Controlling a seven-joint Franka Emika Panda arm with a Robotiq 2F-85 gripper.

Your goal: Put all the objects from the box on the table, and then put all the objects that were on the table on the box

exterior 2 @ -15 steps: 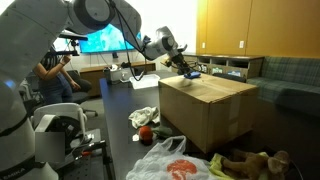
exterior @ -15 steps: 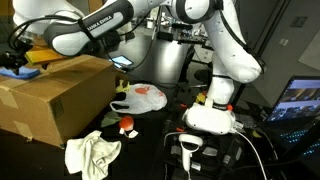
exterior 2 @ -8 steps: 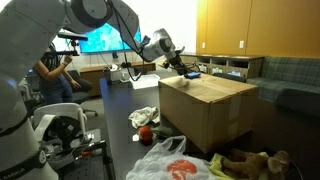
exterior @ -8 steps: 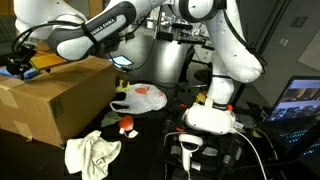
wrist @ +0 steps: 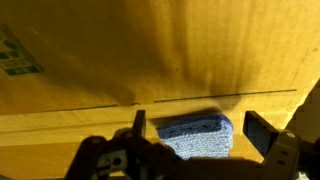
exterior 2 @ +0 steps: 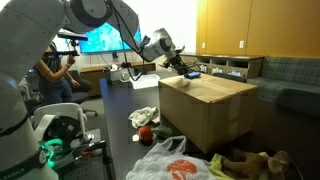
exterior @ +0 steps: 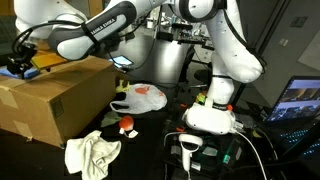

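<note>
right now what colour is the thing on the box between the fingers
The object is blue-grey, clearest in the wrist view.

Low and near at a table (exterior: 150, 145) edge in an exterior view, facing the robot base (exterior: 212, 112), with the box (exterior: 50, 95) leftward. Close beside that base (exterior 2: 55, 135) in an exterior view, looking along the table (exterior 2: 118, 105) toward the box (exterior 2: 205, 108). Shared by both: box, arm (exterior: 95, 35), plastic bag (exterior: 140, 97). From the wrist, slanting down, very close onto the box (wrist: 150, 50).
</note>
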